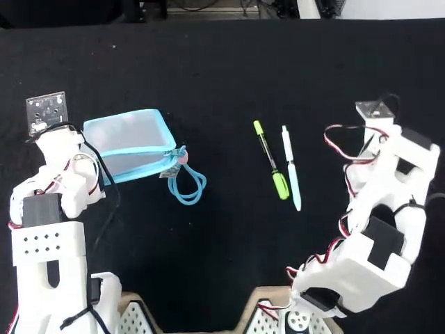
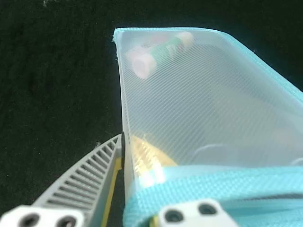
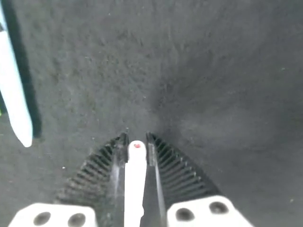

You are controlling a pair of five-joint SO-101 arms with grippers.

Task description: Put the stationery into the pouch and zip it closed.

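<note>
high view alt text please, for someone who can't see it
Black table from above: a blue pouch lies beside the left arm, and a green highlighter and white pen lie side by side mid-table, near the right arm.

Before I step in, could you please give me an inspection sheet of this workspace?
Surface: black cloth, lying flat.
Job's things: pouch with items inside; green highlighter and white pen lying side by side, apart from it.
Clutter: nothing seen.
Grippers: left gripper clamped on the pouch's end; right gripper shut on a thin white stick.
Cables: servo wires looped along both arms.
Surroundings: cords beyond the far edge.
</note>
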